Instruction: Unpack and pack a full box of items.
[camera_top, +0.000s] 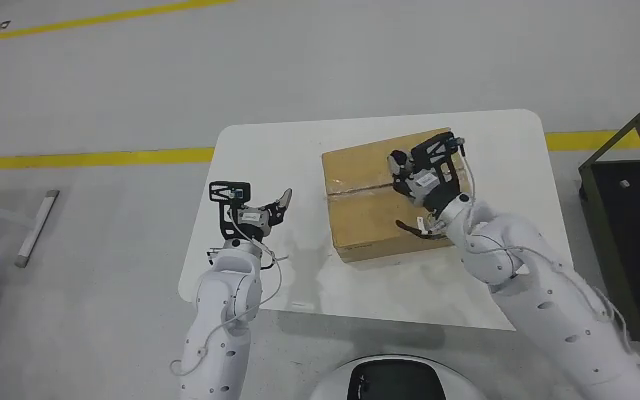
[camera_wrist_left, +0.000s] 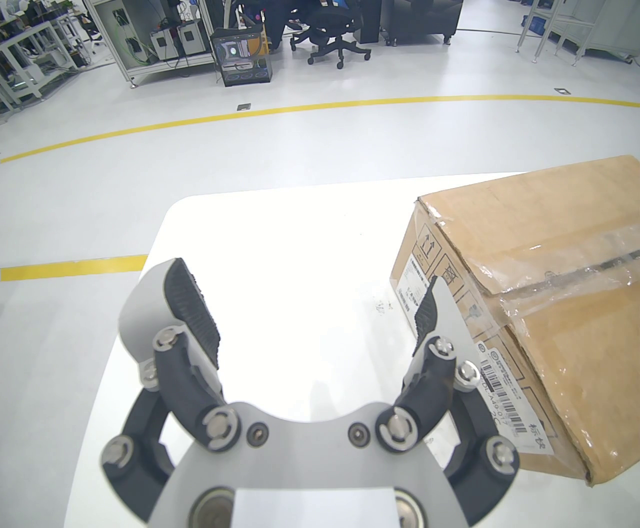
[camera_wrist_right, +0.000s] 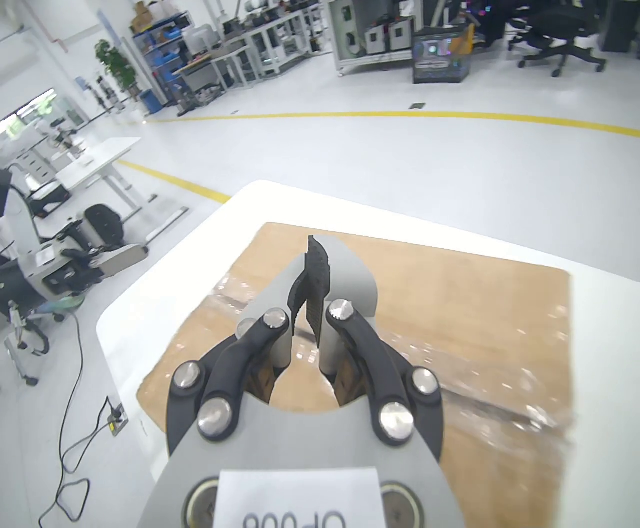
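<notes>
A brown cardboard box (camera_top: 370, 205) lies closed on the white table (camera_top: 500, 140), its top flaps sealed by a strip of clear tape (camera_top: 355, 189). My right gripper (camera_top: 445, 150) hovers over the box top (camera_wrist_right: 450, 310) near its far right corner, shut with nothing between its fingers (camera_wrist_right: 316, 260). My left gripper (camera_top: 255, 198) hangs open above the table, a short way left of the box. In the left wrist view the open gripper (camera_wrist_left: 306, 280) has only bare table (camera_wrist_left: 280, 240) between its pads, and the labelled side of the box (camera_wrist_left: 550, 300) stands just beside one finger.
A dark green rack (camera_top: 610, 200) stands off the table's right edge. A yellow line (camera_top: 100, 158) crosses the floor behind the table, and a grey bar (camera_top: 35, 228) lies on the floor far left. White tabletop surrounds the box on every side.
</notes>
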